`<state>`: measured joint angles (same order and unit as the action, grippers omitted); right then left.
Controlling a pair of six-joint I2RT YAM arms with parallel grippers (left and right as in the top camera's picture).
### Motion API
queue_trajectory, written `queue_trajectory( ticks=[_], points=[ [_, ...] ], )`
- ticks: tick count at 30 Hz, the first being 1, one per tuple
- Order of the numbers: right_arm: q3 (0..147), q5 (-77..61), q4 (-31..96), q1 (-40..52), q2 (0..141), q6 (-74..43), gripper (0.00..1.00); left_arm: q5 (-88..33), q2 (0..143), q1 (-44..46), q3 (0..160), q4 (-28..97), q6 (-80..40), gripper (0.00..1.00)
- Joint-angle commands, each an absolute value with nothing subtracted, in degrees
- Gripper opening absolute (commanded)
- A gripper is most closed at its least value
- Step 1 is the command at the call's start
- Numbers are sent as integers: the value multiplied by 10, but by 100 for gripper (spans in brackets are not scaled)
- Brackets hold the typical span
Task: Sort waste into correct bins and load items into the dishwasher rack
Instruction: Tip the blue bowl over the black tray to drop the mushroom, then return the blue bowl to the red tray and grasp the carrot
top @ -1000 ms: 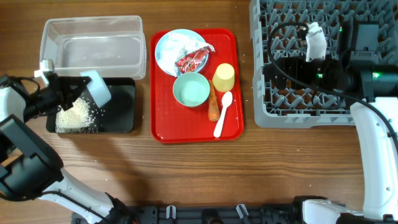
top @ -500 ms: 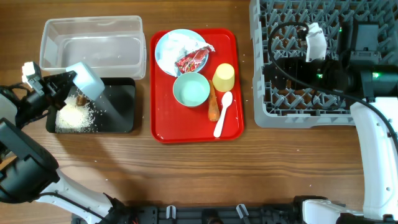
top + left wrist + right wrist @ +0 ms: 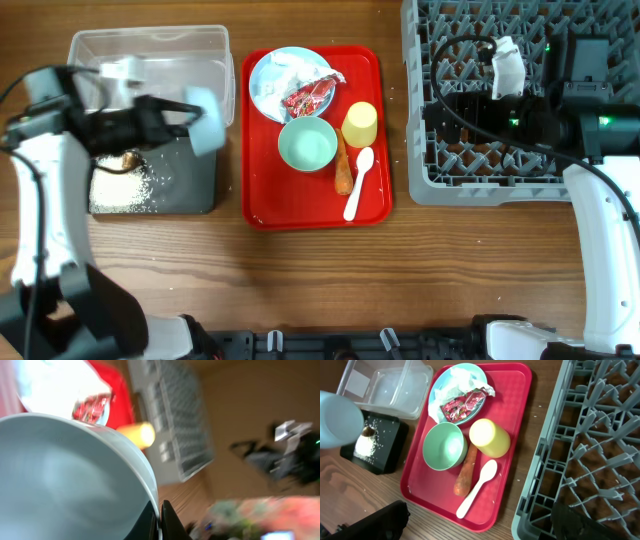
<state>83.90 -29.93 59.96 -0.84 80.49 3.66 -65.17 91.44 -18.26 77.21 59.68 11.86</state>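
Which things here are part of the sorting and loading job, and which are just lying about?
Job: light blue bowl in left hand, rice, brown lump, carrot, wrapper, napkin, plate, green bowl, yellow cup, spoon, clear tub, black tray, red tray, rack.
Just lying about: table.

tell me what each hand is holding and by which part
The left hand holds the light blue bowl by its rim, one finger inside and one outside. The right hand is open and holds nothing.
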Motion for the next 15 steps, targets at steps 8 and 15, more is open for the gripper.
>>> queue_trajectory(
  ticks=[8, 15],
  points=[
    [850, -296, 608, -6, 809, 29, 94, -117, 889, 155, 749, 635, -38, 4],
    [850, -296, 607, -6, 809, 29, 94, -37, 889, 267, 666, 549, -120, 4]
  ],
)
